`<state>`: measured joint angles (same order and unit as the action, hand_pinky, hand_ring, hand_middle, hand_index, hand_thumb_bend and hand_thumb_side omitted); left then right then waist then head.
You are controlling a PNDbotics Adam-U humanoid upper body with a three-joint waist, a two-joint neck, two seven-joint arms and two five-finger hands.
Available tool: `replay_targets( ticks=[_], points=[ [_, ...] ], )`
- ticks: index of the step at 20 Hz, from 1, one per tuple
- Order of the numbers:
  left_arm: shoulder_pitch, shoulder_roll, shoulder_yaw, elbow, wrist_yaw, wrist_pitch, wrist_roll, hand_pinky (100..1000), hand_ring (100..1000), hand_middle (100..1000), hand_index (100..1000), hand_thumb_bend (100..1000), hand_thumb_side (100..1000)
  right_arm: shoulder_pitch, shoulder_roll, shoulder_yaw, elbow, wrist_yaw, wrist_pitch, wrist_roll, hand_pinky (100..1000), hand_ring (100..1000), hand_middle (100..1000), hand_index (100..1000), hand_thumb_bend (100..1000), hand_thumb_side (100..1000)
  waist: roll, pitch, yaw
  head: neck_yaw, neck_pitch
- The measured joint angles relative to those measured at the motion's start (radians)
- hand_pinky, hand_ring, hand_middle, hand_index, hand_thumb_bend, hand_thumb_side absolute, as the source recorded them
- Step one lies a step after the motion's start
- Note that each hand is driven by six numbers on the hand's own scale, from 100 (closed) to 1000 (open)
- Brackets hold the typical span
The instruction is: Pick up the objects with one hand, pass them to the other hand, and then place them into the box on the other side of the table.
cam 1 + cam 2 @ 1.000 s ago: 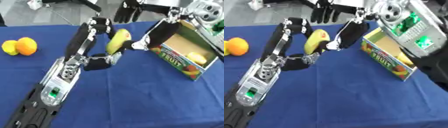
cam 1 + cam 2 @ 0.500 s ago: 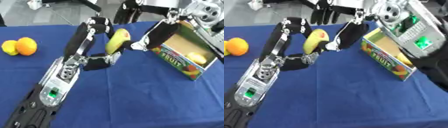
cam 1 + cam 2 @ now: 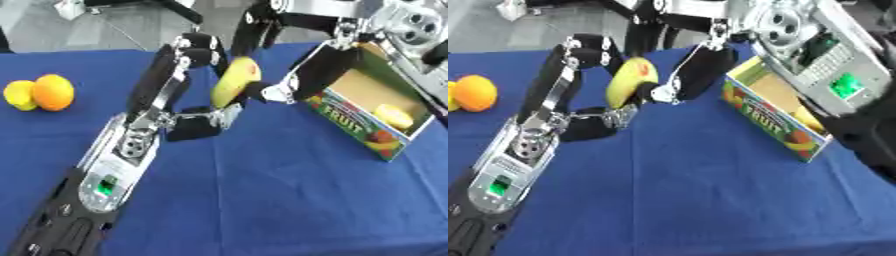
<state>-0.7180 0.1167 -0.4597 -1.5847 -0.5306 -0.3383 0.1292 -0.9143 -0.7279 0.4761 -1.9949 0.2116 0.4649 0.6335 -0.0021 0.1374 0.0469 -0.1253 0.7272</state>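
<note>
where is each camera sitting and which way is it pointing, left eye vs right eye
Left eye view: in the robot's head, looking down at the blue table; the left hand and right hand meet at a yellow-green fruit, the fruit box to the right, the left forearm running to the lower left.
Right eye view: same head, set slightly rightward, so the right forearm fills the upper right.
Both share the hands, fruit, box and an orange at left.
</note>
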Motion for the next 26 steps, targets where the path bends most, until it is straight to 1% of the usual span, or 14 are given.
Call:
replay_targets(
  ticks=[9,11,15,19,23,24,26],
  points=[
    [0.0,0.0,0.0,-0.009,-0.012,-0.009,-0.009,569,446,405,430,100,100,0.0,0.0,0.004,-0.002,-0.016,0.006,0.004,703,703,548,624,221,100,0.0,0.0,0.001,0.0,0.0],
    [0.0,0.0,-0.002,-0.01,-0.015,-0.011,-0.011,569,446,405,430,100,100,0.0,0.0,0.004,-0.002,-0.016,0.007,0.004,696,693,525,605,215,100,0.0,0.0,0.001,0.0,0.0],
    [0.0,0.0,-0.007,-0.011,-0.02,-0.014,-0.014,570,447,407,433,100,100,0.0,0.0,0.004,-0.002,-0.022,0.013,0.002,685,678,503,581,218,100,0.0,0.0,0.001,0.0,0.0],
    [0.0,0.0,-0.008,-0.013,-0.023,-0.014,-0.013,579,453,416,447,100,100,0.0,0.0,0.004,-0.002,-0.023,0.018,-0.002,679,669,485,561,244,100,0.0,0.0,0.001,0.0,0.0],
    [0.0,-0.001,-0.011,-0.009,-0.024,-0.001,-0.004,597,463,431,465,100,100,0.0,-0.001,0.004,-0.002,-0.023,0.019,-0.004,676,663,475,544,264,100,0.0,0.0,0.001,0.001,0.0],
    [0.0,-0.001,-0.012,-0.008,-0.024,0.006,0.0,606,470,443,480,171,100,0.0,-0.001,0.004,-0.002,-0.023,0.019,-0.004,677,661,470,537,272,100,0.0,0.0,0.001,0.001,0.0],
    [0.0,-0.005,-0.012,0.0,-0.024,0.025,0.011,617,479,454,493,214,100,0.0,-0.002,0.005,-0.002,-0.023,0.017,-0.001,677,659,466,530,278,100,0.0,0.0,0.001,0.001,0.0]
  ],
)
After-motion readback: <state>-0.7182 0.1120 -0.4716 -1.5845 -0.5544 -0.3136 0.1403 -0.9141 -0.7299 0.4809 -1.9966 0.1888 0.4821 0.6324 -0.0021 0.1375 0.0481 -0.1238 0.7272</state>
